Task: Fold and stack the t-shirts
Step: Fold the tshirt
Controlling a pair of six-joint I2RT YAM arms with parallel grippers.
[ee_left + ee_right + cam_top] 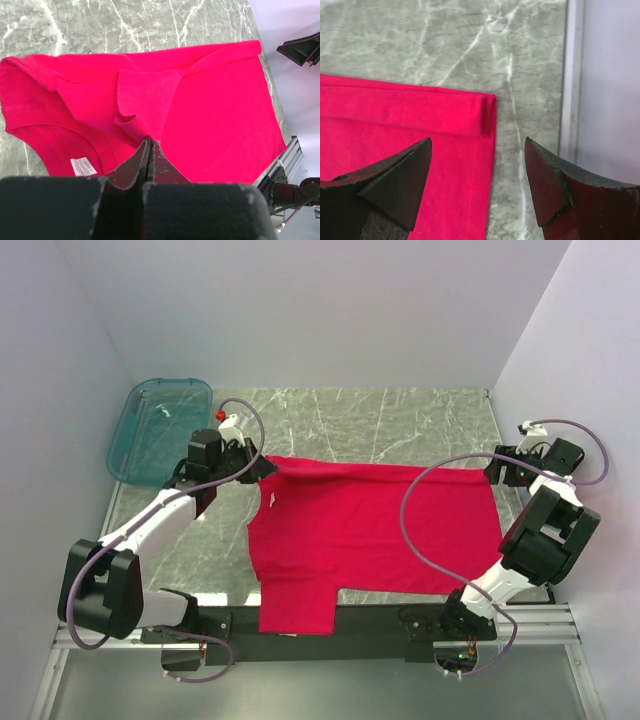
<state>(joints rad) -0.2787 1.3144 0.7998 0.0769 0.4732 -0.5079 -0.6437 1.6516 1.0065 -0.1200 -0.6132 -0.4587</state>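
Note:
One crimson-red t-shirt (370, 530) lies spread on the marble table (400, 420), with one sleeve hanging over the near edge. My left gripper (264, 469) is at the shirt's far-left corner. In the left wrist view its jaws (150, 143) are shut on a raised fold of the red fabric, and the white neck label (82, 166) shows to their left. My right gripper (497, 470) hovers over the far-right corner. Its jaws (477, 147) stand wide apart above the folded hem corner (487, 117) and hold nothing.
A translucent teal tub (158, 430) sits at the far left of the table, just behind my left arm. White walls close in on three sides, and the right wall (605, 75) is close to my right gripper. A metal rail (540, 615) runs along the near edge.

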